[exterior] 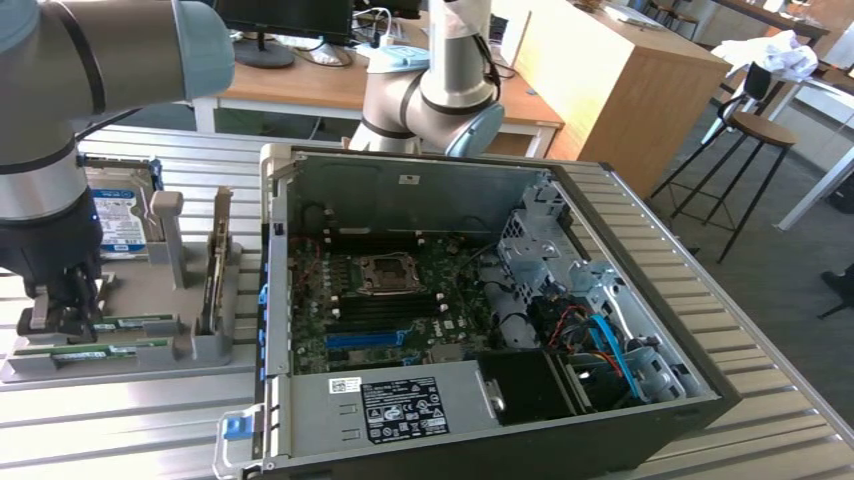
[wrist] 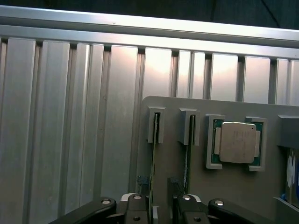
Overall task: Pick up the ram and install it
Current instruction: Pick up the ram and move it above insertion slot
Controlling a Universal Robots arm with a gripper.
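Note:
Two look-alike green sticks stand on edge in slots of a grey holder (exterior: pixel 200 350) at the exterior view's left. The ram (wrist: pixel 154 154) is the one nearer the holder's outer edge, also seen as the ram (exterior: pixel 94 352) beside the arm. My gripper (wrist: pixel 161 212) hangs low over the near ends of the sticks. It is open, and the ram runs in line with the gap between its fingers (wrist: pixel 135 207). Nothing is held. The second stick (wrist: pixel 188 149) runs toward the other finger. The open computer case (exterior: pixel 274 300) shows its motherboard (exterior: pixel 387 300).
A square silver CPU chip (wrist: pixel 237 142) sits in a pocket of the holder beside the sticks. A hard drive (exterior: pixel 118 215) stands at the holder's far end. The slatted metal table (wrist: pixel 70 116) stretches past the holder. Cables and drive cages fill the case's right side.

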